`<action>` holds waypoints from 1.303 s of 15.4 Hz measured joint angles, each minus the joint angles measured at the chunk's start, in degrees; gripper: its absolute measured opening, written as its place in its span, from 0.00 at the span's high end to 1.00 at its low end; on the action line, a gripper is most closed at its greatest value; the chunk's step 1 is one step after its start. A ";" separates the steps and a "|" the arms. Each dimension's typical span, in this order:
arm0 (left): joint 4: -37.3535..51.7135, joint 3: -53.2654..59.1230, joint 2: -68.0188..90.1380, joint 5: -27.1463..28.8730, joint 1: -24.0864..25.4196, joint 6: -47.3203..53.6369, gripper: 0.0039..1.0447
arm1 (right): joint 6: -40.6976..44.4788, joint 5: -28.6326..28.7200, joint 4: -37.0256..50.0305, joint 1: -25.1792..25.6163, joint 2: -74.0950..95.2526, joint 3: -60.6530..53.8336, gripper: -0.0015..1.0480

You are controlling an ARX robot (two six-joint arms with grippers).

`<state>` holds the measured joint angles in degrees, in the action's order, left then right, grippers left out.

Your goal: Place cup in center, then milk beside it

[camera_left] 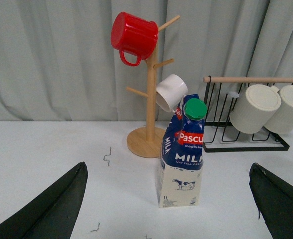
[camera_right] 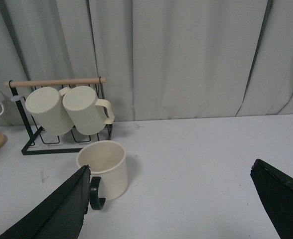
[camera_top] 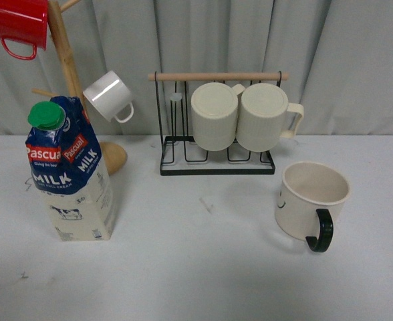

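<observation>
The cup [camera_top: 311,204], a wide cream mug with a black C-shaped handle, stands upright on the table's right side with its handle toward me. The milk [camera_top: 69,170], a tall blue-and-cream carton with a green cap, stands at the left. Neither arm shows in the front view. In the left wrist view the milk [camera_left: 182,154] stands ahead between the spread black fingers [camera_left: 57,206]; my left gripper [camera_left: 169,201] is open and empty. In the right wrist view the cup [camera_right: 104,169] sits just beyond one finger [camera_right: 62,211]; my right gripper [camera_right: 169,201] is open and empty.
A black wire rack [camera_top: 216,157] with a wooden bar holds two ribbed cream mugs [camera_top: 246,117] at the back centre. A wooden mug tree [camera_top: 69,73] at the back left carries a red mug [camera_top: 17,25] and a small white mug [camera_top: 109,95]. A grey curtain hangs behind.
</observation>
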<state>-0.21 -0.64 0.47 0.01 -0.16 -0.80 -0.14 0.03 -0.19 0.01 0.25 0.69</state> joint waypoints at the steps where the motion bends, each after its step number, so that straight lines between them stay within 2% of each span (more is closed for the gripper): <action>1: 0.00 0.00 0.00 0.00 0.00 0.00 0.06 | 0.00 0.00 0.00 0.00 0.00 0.00 0.06; 17: 0.00 0.00 0.00 0.02 0.00 0.00 0.06 | 0.00 0.00 0.00 0.00 0.00 0.00 0.06; 18: 0.00 0.00 0.00 0.02 0.00 0.00 0.06 | 0.37 3.56 -1.81 1.22 0.87 0.50 0.06; 19: 0.02 0.00 0.00 -0.13 0.02 0.00 0.06 | 1.40 17.35 1.49 8.00 10.43 2.25 0.06; 20: 0.00 0.00 0.00 0.13 0.00 0.00 0.06 | 1.55 24.24 10.80 10.73 22.23 4.22 0.06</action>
<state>-0.21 -0.64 0.47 0.14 -0.16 -0.80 1.41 24.27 10.61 10.74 22.48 4.91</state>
